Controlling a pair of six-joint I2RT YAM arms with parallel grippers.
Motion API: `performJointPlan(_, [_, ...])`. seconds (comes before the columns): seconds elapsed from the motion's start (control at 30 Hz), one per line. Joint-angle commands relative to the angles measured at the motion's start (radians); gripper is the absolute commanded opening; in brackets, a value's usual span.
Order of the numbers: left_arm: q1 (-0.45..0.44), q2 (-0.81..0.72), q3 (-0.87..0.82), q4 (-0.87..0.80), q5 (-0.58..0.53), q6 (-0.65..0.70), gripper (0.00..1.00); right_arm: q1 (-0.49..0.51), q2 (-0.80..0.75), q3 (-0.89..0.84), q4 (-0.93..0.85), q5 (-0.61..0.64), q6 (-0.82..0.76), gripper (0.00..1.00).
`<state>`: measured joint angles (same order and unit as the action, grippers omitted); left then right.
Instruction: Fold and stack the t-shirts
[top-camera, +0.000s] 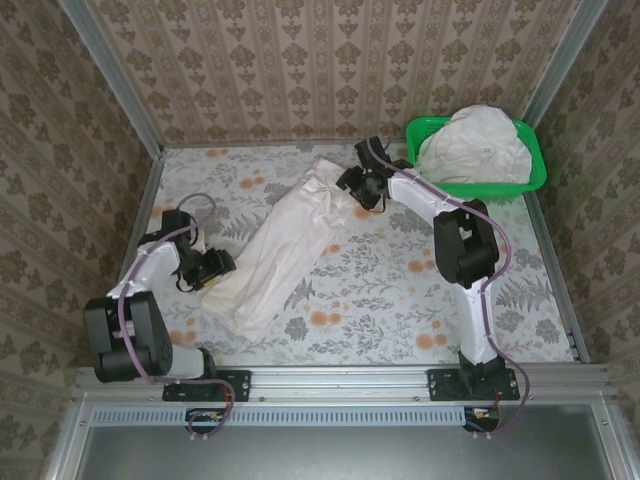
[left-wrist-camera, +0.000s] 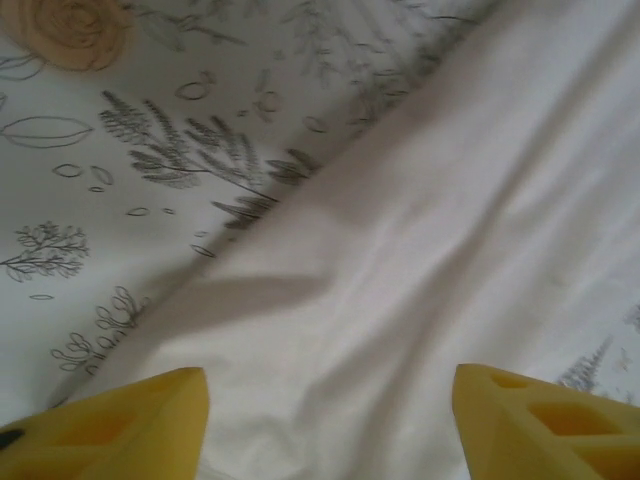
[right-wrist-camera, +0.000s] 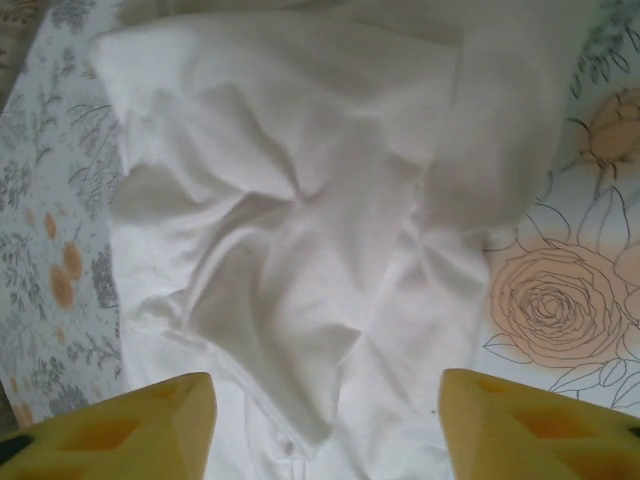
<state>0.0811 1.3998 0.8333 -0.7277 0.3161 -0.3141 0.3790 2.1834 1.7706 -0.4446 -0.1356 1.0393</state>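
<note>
One white t-shirt (top-camera: 285, 245) lies crumpled in a long diagonal strip across the flowered table. My left gripper (top-camera: 218, 265) is at its lower left end. In the left wrist view the yellow fingers (left-wrist-camera: 150, 420) stand apart, so the left gripper (left-wrist-camera: 328, 385) is open just above smooth white cloth (left-wrist-camera: 420, 230). My right gripper (top-camera: 358, 188) is at the shirt's upper right end. The right wrist view shows this gripper (right-wrist-camera: 325, 385) open over wrinkled folds and a hem (right-wrist-camera: 300, 200). More white t-shirts (top-camera: 470, 140) are heaped in the basket.
The green plastic basket (top-camera: 480, 187) stands at the back right corner, just right of my right arm. Patterned walls and metal posts close in the table on three sides. Bare flowered tabletop (top-camera: 400, 290) spreads to the right of the shirt.
</note>
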Motion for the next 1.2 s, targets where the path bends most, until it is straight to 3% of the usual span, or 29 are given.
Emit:
performJointPlan(0.0, [0.010, 0.038, 0.027, -0.013, -0.035, 0.064, 0.51, 0.009, 0.014, -0.032, 0.055, -0.034, 0.041, 0.52])
performJointPlan(0.13, [0.010, 0.063, -0.015, -0.008, -0.011, 0.050, 0.34, 0.019, 0.067, 0.005, 0.059, -0.064, 0.067, 0.40])
performJointPlan(0.33, [-0.051, 0.030, -0.101, -0.002, 0.047, -0.022, 0.31, 0.015, 0.181, 0.135, 0.007, -0.080, 0.081, 0.35])
performJointPlan(0.7, [-0.320, -0.049, -0.232, 0.043, 0.134, -0.170, 0.33, -0.001, 0.486, 0.600, -0.208, -0.082, 0.162, 0.41])
performJointPlan(0.87, [-0.455, -0.013, -0.218, 0.218, 0.227, -0.205, 0.36, -0.008, 0.608, 0.815, -0.269, -0.070, 0.121, 0.46])
performJointPlan(1.03, [-0.512, 0.013, -0.164, 0.345, 0.233, -0.227, 0.39, -0.026, 0.606, 0.852, -0.262, -0.100, 0.015, 0.50])
performJointPlan(1.17, [-0.522, 0.036, -0.090, 0.279, 0.231, -0.195, 0.41, -0.034, 0.549, 0.849, -0.313, -0.092, -0.090, 0.55])
